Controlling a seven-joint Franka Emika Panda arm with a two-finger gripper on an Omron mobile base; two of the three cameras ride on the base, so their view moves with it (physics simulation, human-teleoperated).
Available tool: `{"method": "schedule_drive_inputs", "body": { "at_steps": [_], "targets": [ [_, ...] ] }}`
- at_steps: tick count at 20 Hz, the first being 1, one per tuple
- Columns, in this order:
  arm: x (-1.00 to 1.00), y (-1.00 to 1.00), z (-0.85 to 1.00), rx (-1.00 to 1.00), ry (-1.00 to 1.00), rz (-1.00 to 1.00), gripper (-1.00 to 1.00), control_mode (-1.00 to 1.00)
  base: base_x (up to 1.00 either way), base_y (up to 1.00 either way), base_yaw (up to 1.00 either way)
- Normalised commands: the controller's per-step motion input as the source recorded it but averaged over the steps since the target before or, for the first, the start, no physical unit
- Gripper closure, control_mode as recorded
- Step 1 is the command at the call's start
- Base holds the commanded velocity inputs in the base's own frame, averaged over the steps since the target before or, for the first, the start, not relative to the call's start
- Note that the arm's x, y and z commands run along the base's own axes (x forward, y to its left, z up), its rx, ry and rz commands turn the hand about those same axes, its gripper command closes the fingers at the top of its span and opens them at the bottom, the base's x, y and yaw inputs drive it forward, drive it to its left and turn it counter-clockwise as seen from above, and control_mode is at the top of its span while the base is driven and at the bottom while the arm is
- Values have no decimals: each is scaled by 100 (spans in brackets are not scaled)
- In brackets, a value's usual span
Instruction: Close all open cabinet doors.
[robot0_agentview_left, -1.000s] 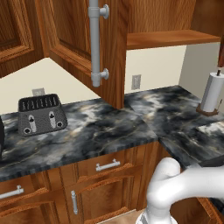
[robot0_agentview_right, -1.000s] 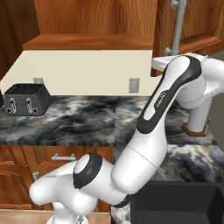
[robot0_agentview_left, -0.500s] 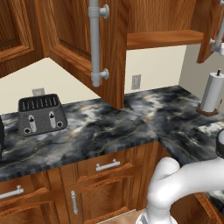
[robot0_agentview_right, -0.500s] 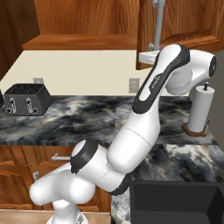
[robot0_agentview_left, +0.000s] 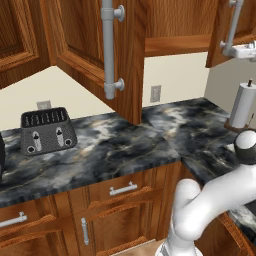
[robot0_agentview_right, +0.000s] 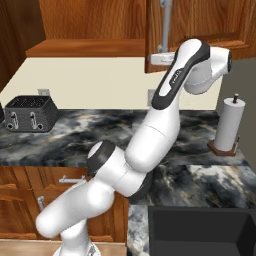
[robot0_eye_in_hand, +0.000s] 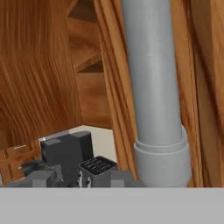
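Two tall reddish-brown cabinet doors stand open. The left door swings out wide over the counter, its grey bar handle facing me. The right door is partly open, with its handle near its left edge. My gripper is right beside the lower end of that handle, against the door's edge. Its dark fingertips sit close together with nothing between them. In the left base view the gripper is just right of the right door's handle.
A black toaster stands on the dark marble counter at the left. A paper towel roll on a wooden stand is at the right, close under my arm. A dark sink lies in front. Drawers and base cabinets sit below.
The right door and its handle have swung leftward toward the cabinet opening, and my gripper moved with them. The left door has not moved.
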Motion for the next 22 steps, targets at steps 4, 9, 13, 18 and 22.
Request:
{"method": "schedule_drive_inputs", "body": {
  "at_steps": [4,9,13,18,22],
  "targets": [
    [95,37,-10,0,0,0,-100,-100,0,0,0],
    [92,37,-16,0,0,0,-100,-100,0,0,0],
    [83,31,-16,0,0,-4,-100,-100,0,0,0],
    [72,38,-14,-3,0,-13,-100,-100,0,0,0],
    [64,33,-14,-3,0,-13,-100,-100,0,0,0]
  ]
}}
